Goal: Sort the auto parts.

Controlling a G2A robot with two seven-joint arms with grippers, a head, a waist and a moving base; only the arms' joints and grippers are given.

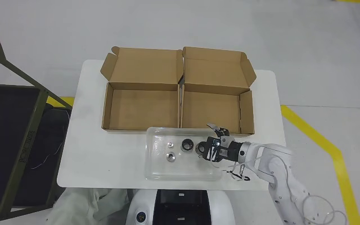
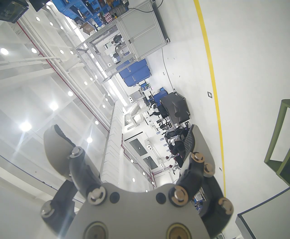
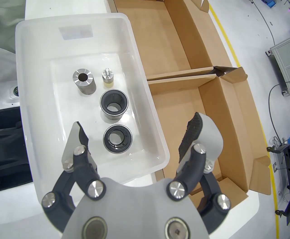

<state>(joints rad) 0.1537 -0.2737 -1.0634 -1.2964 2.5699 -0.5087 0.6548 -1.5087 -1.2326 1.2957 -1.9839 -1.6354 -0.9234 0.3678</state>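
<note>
Hovering our right gripper over the nearest bearing ring in the clear bin, spread wide and empty
We risk clipping the bin wall or nudging the second ring on closing; we count two cardboard boxes, one bin, two rings, one steel sleeve, one pin; our left gripper gapes empty, up off the table

Glossy plastic tub; matt cardboard boxes; smooth bushing, likely steel.
</note>
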